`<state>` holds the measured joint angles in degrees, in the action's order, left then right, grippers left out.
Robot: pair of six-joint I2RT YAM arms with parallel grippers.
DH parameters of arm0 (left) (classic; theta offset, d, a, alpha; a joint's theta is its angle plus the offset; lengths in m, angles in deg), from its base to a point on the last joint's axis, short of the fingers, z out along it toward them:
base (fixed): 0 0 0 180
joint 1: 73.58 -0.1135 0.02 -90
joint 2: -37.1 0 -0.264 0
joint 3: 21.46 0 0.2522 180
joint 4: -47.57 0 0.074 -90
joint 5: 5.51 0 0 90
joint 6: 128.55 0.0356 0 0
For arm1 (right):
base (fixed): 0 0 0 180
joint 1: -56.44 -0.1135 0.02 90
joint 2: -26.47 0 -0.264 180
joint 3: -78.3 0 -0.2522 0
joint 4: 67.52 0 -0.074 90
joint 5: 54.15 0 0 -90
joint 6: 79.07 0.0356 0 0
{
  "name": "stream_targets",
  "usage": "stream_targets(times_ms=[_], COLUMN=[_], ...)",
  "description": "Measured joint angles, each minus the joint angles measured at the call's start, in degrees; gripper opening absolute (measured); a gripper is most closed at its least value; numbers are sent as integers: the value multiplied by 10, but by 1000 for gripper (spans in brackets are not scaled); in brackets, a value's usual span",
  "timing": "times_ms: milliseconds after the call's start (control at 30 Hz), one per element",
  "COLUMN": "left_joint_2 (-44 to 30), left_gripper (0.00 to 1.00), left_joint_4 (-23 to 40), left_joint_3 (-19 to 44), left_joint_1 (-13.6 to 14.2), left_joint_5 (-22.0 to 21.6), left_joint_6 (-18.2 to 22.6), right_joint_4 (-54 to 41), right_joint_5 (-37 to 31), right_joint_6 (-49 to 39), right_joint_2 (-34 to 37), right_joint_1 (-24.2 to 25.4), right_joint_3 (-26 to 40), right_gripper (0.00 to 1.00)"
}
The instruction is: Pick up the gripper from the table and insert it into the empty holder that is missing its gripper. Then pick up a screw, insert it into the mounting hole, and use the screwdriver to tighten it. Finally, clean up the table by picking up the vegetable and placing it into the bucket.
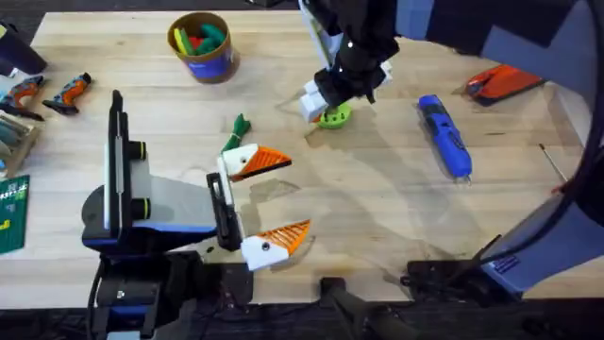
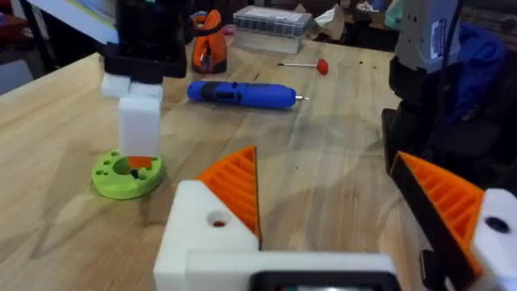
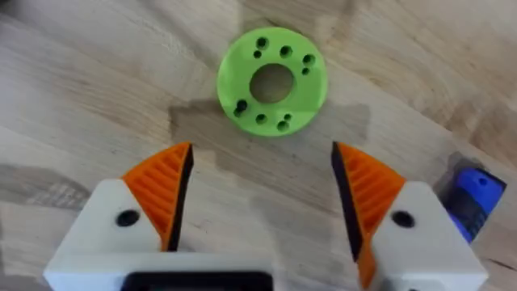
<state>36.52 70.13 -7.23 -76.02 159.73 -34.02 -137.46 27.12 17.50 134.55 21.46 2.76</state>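
Wood table (image 1: pixel 377 217): right claw (image 3: pixel 262 190) open over green disc (image 3: pixel 272 81), screwdriver (image 1: pixel 444 137) nearby.

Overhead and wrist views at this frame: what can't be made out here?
- green disc: in the right wrist view, its holes are too small and dark to tell if any holds a screw; overhead, the right arm partly covers it.
- vegetable: overhead, its lower end is hidden behind a finger of the left gripper.
- screwdriver: in the right wrist view, cut off by the edge.
- bucket: overhead, contents too small to name.
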Motion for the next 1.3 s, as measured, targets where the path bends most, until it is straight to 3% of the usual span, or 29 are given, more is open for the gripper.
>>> stream_targets(times_ms=[300,633,1300], left_joint_2=[0,0,0], left_gripper=[985,985,985], left_joint_4=[0,0,0], left_joint_3=[0,0,0], left_joint_1=[0,0,0], left_joint_5=[0,0,0], left_joint_6=[0,0,0], right_joint_4=[20,37,56], right_joint_5=[18,24,26], right_joint_6=[-2,7,9], right_joint_2=[3,52,68], right_joint_1=[-3,-3,-3], right_joint_3=[1,3,3], right_gripper=[842,755,337])
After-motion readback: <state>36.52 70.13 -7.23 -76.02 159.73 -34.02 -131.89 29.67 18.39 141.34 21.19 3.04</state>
